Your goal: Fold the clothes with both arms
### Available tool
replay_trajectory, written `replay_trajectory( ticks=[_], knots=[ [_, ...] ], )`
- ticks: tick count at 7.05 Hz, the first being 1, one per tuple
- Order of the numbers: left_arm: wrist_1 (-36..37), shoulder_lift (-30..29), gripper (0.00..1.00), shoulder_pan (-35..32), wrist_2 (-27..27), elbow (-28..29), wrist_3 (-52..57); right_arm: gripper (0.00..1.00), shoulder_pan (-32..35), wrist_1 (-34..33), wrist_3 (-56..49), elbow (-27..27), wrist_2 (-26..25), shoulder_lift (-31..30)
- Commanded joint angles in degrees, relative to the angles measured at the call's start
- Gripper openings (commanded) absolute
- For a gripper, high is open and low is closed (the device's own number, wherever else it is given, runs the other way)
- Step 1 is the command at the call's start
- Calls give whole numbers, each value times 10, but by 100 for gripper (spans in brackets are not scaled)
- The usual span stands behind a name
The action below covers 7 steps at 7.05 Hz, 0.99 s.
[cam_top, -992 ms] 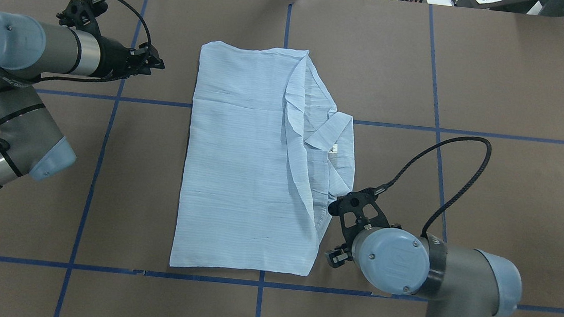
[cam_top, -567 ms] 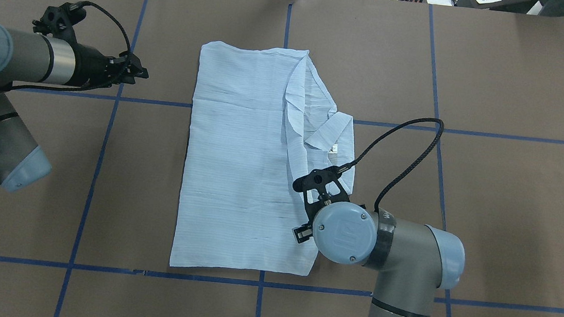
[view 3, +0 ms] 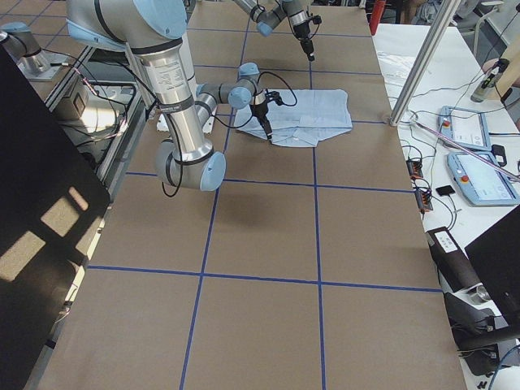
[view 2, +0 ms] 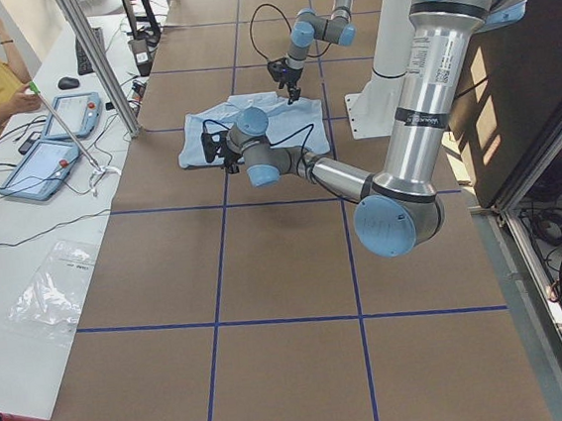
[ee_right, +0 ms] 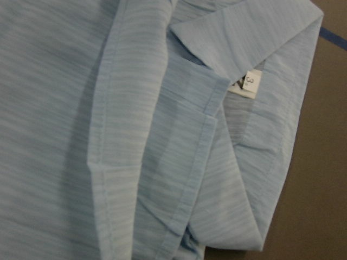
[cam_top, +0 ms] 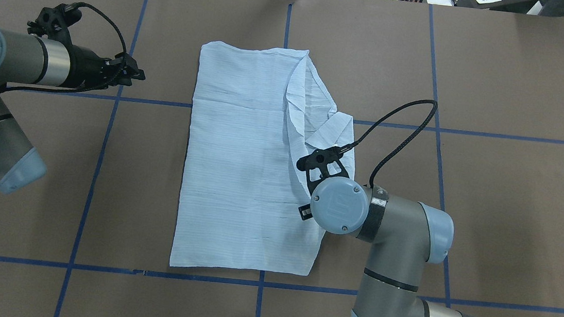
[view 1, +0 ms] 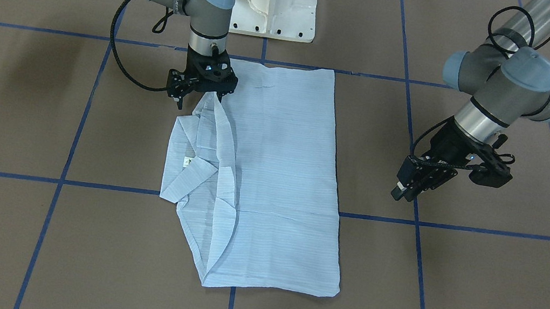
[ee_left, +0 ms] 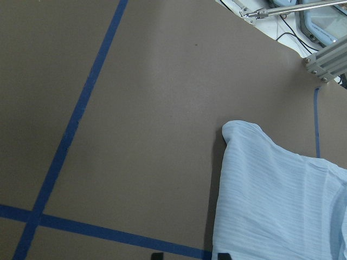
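Though its wrist (cam_top: 338, 205) hides it overhead, right gripper (view 1: 199, 101) stands spread over the shirt (view 1: 277, 176).

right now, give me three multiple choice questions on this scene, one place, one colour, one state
1. Relative to the shirt, the right gripper is: A clear of it; B over its collar side; C under it.
2. The label is: A red; B black; C white.
3. The left gripper is: A open, empty; B shut on the shirt; C shut on the label.
Answers: B, front view shows it above the folded collar edge; C, right wrist view shows a white tag; A, left wrist view shows it parted, nothing between.
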Motion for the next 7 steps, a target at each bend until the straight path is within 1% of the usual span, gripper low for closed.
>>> replay_trajectory(
  ticks=[1,2,3,4,5,6,7],
  knots=[
    [0,-1,44,0,0,0,0,100,32,61,-31,36,42,-75],
    [0,-1,44,0,0,-1,0,100,46,59,-28,54,79,-82],
    [0,-1,44,0,0,-1,0,100,47,54,-20,52,80,-59],
    [0,0,44,0,-1,-1,0,100,45,55,43,53,80,-53],
    [0,0,44,0,0,-2,0,100,31,59,129,54,80,-46],
    [0,1,44,-1,0,-2,0,100,20,64,236,59,81,-45],
    [0,1,44,-1,0,-2,0,100,3,64,366,67,79,-38]
  ],
)
